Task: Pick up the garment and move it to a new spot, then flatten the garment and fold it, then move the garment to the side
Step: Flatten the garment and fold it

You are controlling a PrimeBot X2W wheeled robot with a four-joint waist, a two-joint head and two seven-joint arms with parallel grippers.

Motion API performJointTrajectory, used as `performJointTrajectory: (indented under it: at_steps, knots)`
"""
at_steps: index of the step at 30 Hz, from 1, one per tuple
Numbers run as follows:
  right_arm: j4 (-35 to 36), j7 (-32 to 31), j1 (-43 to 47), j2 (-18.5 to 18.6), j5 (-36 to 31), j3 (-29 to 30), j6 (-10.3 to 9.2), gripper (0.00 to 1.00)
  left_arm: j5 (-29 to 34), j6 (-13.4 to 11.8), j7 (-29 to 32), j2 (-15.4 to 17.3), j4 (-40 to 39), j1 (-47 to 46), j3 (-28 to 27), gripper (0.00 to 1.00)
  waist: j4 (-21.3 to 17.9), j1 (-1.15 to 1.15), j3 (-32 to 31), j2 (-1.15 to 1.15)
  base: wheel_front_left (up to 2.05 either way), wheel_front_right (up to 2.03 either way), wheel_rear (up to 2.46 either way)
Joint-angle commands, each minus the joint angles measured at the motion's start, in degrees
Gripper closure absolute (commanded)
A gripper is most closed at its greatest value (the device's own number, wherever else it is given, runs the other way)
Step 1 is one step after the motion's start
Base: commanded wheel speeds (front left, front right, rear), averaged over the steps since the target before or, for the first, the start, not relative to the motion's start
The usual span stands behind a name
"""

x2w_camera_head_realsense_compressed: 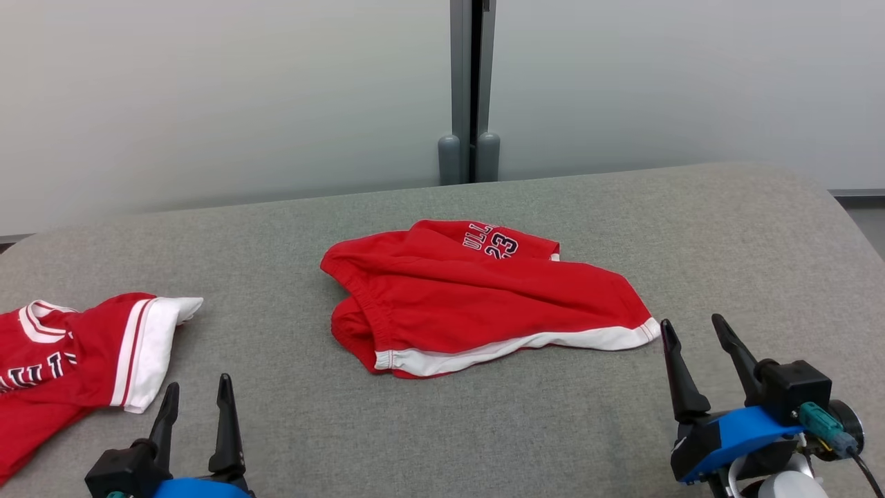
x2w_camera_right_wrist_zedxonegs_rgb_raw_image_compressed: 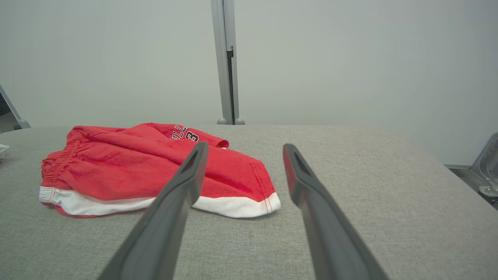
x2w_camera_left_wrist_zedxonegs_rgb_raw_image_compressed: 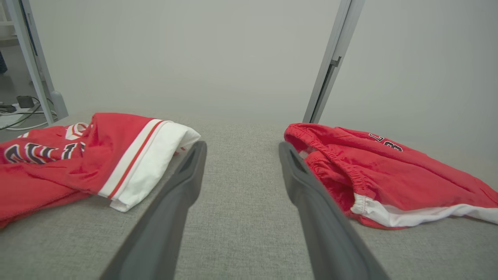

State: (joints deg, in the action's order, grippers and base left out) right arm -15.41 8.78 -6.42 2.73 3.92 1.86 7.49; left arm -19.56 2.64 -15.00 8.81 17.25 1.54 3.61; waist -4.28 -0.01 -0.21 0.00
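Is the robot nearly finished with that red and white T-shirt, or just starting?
Probably just starting. The T-shirt lies bunched at the left side of the table, partly out of frame, so a neat fold can't be confirmed. Nothing is in hand: the left gripper and right gripper are open and empty. Left, perhaps, the whole job. The shorts lie mid-table.

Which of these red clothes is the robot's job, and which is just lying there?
For the job:
T-shirt, red with a white sleeve, at the left.

Just lying about:
shorts, in the middle;
post, behind.
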Motion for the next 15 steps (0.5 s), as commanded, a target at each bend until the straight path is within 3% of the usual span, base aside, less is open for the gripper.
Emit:
performJointTrajectory:
  at_steps: [1,15]
  knots:
    - [0.61,-0.20,1.07,0.30,0.49,0.02,0.01,0.00,0.38,0.08,-0.26,0.30,0.22,0.65,-0.51,0.00,0.06,0.01,-0.09,0.00,0.00,0.00,0.00]
    - [6.35,-4.16,5.06,0.29,2.25,1.62,0.01,0.00,1.30,1.01,-0.26,0.56,2.54,0.03,-0.27,0.00,1.32,0.01,-0.32,0.00,0.00,0.00,0.00]
